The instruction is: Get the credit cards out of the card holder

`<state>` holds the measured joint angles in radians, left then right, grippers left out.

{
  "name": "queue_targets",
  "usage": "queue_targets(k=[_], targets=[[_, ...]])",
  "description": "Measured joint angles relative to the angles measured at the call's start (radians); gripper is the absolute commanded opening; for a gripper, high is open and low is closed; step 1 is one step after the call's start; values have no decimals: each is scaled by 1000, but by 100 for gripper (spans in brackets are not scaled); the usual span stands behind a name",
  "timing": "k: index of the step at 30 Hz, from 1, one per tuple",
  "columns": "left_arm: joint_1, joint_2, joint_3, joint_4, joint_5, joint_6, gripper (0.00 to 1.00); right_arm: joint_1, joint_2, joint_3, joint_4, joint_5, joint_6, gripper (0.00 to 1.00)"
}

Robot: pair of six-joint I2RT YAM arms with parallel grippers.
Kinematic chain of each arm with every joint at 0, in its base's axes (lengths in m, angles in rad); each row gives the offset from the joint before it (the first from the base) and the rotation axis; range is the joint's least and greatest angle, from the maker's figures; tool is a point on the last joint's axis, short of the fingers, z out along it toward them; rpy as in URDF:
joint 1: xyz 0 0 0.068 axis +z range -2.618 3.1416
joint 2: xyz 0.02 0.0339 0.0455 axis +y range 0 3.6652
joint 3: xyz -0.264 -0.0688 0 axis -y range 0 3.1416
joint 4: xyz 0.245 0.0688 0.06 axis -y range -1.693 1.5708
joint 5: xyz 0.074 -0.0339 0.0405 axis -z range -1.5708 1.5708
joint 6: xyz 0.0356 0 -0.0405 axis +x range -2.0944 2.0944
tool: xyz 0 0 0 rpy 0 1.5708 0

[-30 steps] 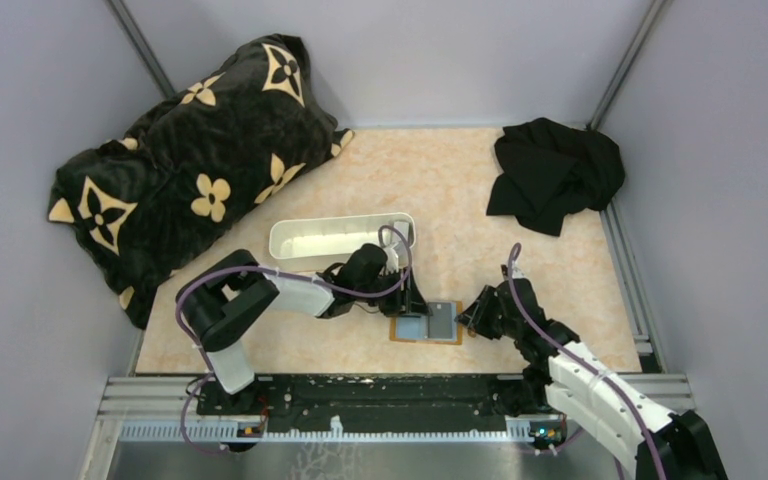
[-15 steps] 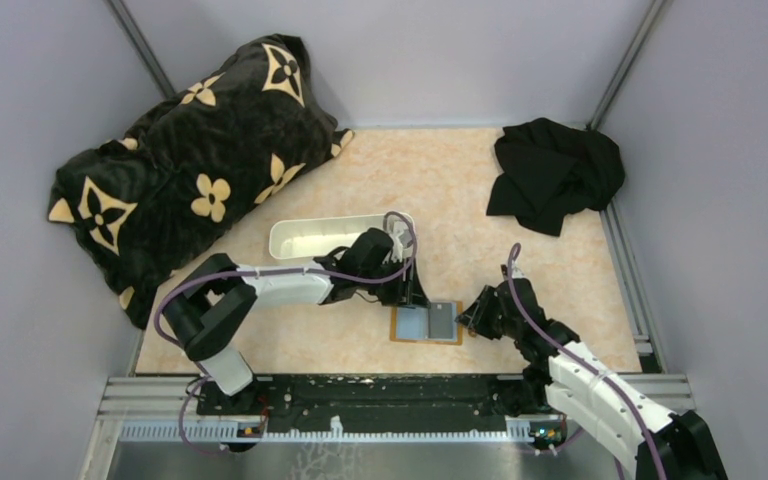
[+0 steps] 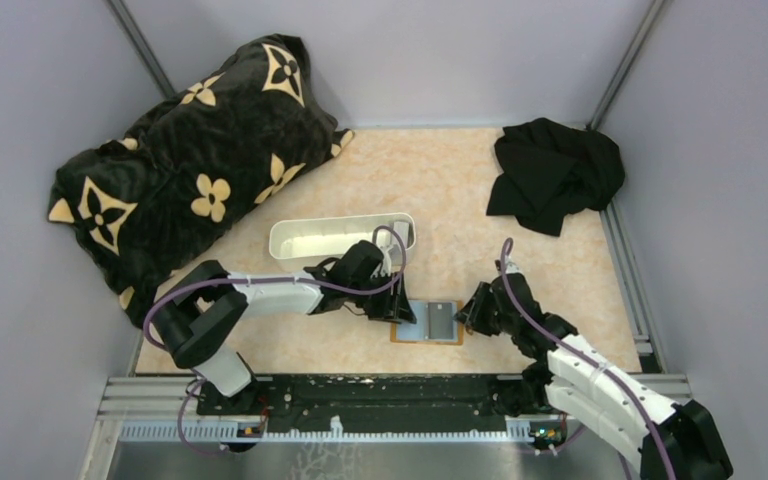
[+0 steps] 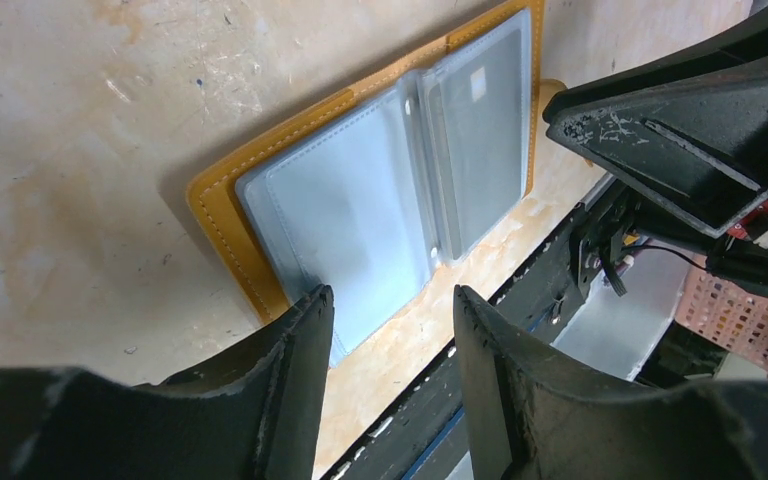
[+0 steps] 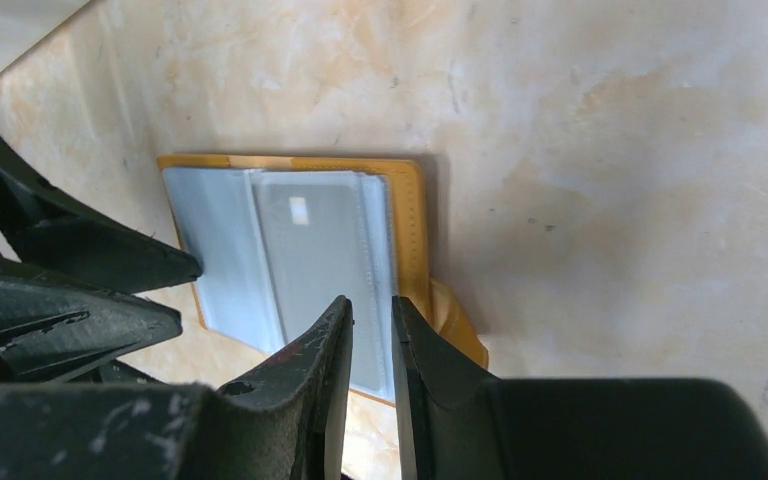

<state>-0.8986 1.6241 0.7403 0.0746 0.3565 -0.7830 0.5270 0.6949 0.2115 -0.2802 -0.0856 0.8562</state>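
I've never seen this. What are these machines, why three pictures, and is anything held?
Two robot arms are bolted at the near edge of the table, each ending in a two-finger gripper. The wide picture comes from a fixed camera above; the others from a camera on each wrist. On the table lie an open orange card holder with a grey card in its sleeve, a white tray, a flowered black cushion and a black cloth. The left gripper stands open at the holder's edge, holding nothing. The right gripper has its fingers nearly together over the card; whether they pinch anything I cannot tell.
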Motion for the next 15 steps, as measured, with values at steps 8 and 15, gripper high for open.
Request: queue_targets(k=[8, 15], targets=[[3, 25, -13, 68, 30, -13, 55, 82, 43, 45, 2, 50, 2, 22], [3, 25, -16, 79, 31, -13, 55, 85, 58, 31, 13, 68, 10, 24]])
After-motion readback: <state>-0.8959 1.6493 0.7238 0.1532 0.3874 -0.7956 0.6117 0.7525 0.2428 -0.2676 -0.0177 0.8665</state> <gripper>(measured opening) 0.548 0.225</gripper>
